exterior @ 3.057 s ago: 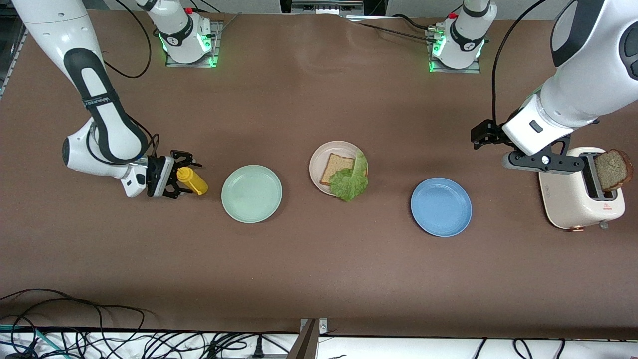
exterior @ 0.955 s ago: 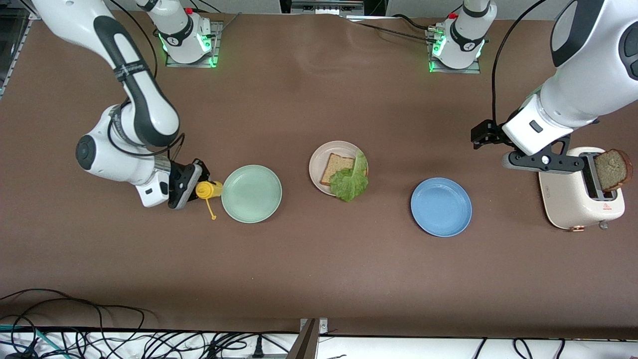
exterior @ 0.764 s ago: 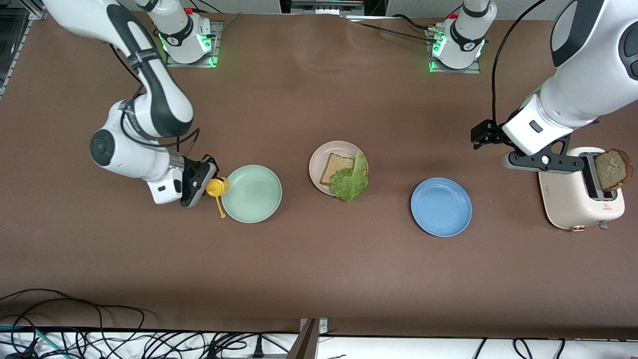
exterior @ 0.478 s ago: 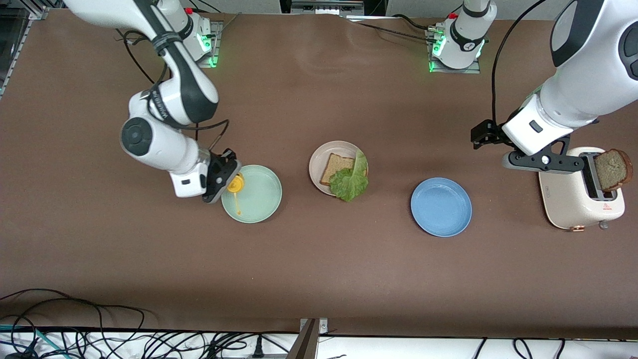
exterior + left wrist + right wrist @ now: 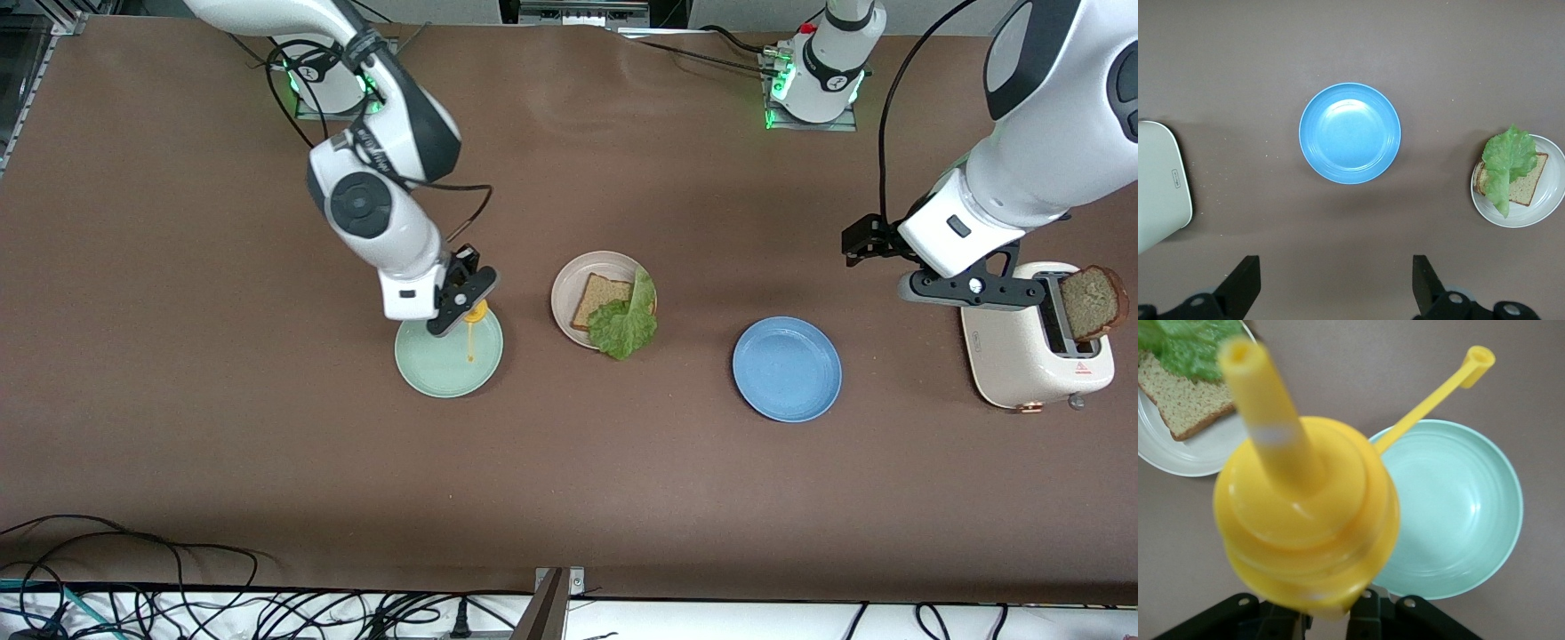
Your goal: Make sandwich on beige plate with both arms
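Not much readable from my end, honestly. The toaster (image 5: pixel 1036 356) has a little red warning triangle on top near the slot, with tiny print next to it that I can't make out. There's a small mark on its side wall too, same story. The band on the right arm (image 5: pixel 378 151) carries some lettering, but it's too small for me to read.

I see even, bright overhead light on the brown table (image 5: pixel 569 462), with soft shadows beneath the arms. Glare sits mid-frame on the blue plate (image 5: pixel 1350 133) in the left wrist view. The yellow squeeze bottle (image 5: pixel 1305 520) fills the right wrist view, blurred from closeness.
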You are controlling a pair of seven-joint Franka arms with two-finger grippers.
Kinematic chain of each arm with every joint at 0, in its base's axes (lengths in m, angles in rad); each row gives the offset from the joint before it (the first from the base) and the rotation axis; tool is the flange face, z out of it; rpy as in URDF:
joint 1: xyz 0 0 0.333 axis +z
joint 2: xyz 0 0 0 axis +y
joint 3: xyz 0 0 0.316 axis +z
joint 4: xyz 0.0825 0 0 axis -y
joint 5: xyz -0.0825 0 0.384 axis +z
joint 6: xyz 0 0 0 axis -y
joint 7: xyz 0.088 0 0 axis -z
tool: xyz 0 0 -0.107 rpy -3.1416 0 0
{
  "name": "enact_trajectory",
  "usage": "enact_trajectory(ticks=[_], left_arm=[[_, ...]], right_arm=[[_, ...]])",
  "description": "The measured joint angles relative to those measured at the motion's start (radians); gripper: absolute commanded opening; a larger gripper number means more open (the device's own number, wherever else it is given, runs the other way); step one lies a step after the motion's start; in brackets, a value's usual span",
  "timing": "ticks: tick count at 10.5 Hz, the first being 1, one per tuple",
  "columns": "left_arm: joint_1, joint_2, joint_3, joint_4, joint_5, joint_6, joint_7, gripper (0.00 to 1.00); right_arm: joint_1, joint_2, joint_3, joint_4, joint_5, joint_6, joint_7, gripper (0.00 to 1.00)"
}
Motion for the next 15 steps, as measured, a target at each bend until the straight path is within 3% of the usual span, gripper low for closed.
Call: enact_trajectory(ticks=[3, 7, 15], left_arm=[[0.008, -0.002, 0.001, 0.030, 0.000, -0.025, 0.000, 1.00], [0.011, -0.005, 0.001, 0.061, 0.000, -0.051, 0.000, 1.00], [0.012, -0.005, 0.001, 0.061, 0.000, -0.063, 0.000, 1.00]], right_arm=[[0.165, 0.060, -0.103, 0.089, -0.031, -0.072, 0.102, 0.00], [0.383, 0.154, -0.285, 0.230, -0.040, -0.218, 0.140, 0.00], [0.598, 0.345, -0.404, 0.475, -0.130, -0.494, 0.198, 0.00]])
